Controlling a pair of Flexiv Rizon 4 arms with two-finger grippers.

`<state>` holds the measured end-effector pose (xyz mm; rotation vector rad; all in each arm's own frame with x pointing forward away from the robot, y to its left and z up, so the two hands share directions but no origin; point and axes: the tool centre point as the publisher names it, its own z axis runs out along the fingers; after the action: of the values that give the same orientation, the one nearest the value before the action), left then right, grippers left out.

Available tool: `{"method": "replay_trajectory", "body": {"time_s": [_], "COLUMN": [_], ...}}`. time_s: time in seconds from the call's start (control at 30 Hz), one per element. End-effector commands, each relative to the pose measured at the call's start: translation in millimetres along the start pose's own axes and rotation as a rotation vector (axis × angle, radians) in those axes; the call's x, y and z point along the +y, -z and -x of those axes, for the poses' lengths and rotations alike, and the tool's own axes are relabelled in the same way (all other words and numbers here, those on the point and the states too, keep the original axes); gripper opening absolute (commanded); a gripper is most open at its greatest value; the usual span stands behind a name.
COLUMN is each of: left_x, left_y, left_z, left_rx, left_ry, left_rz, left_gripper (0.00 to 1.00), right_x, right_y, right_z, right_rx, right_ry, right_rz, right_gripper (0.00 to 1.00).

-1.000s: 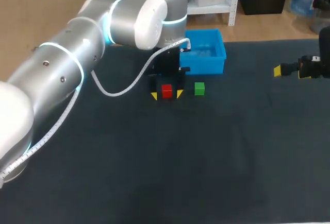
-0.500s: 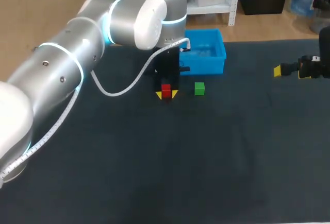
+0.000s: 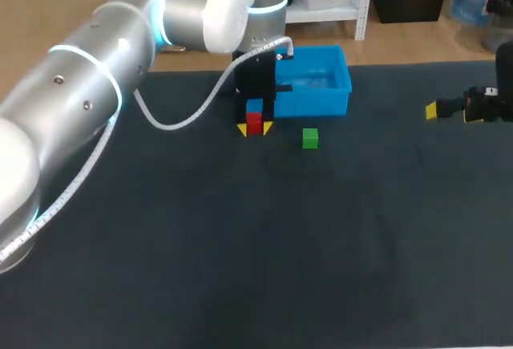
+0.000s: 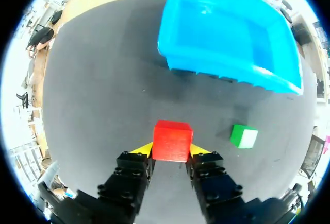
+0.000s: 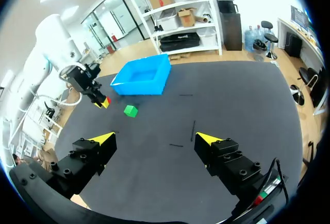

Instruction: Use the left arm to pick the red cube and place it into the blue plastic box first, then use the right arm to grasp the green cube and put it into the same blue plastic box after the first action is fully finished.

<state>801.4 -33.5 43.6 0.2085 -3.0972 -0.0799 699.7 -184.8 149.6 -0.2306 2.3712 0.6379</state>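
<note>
Left pincer [image 4: 170,150] is closed on the red cube [image 4: 172,140], so step one appears in progress; next move requires carrying it over the blue box [image 4: 206,64] and releasing.

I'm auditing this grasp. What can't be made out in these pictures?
- Head view: the left gripper and its mount hide the blue box's near left corner.
- Left wrist view: the red cube hides its own underside, so its gap to the table is unclear.
- Right wrist view: the red cube is too small to judge the grip.
</note>
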Motion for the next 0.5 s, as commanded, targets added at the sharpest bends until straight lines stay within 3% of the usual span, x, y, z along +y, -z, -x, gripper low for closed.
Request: {"method": "replay_trajectory", "body": {"time_s": [0.03, 0.5], "left_x": [-0.7, -0.9], "left_y": [18.5, 49.5], "left_z": [4.3, 11.4], "left_rx": [-0.011, -0.056], "left_ry": [-0.007, -0.027], "left_rz": [0.004, 0.002], "left_gripper": [0.0, 0.0], "right_x": [-0.4, -0.4], "right_y": [-0.2, -0.2], "right_z": [0.3, 0.3], "right_rx": [0.001, 0.001], "right_ry": [0.001, 0.001], "right_rz": [0.001, 0.001], "right_gripper": [1.0, 1.0]}}
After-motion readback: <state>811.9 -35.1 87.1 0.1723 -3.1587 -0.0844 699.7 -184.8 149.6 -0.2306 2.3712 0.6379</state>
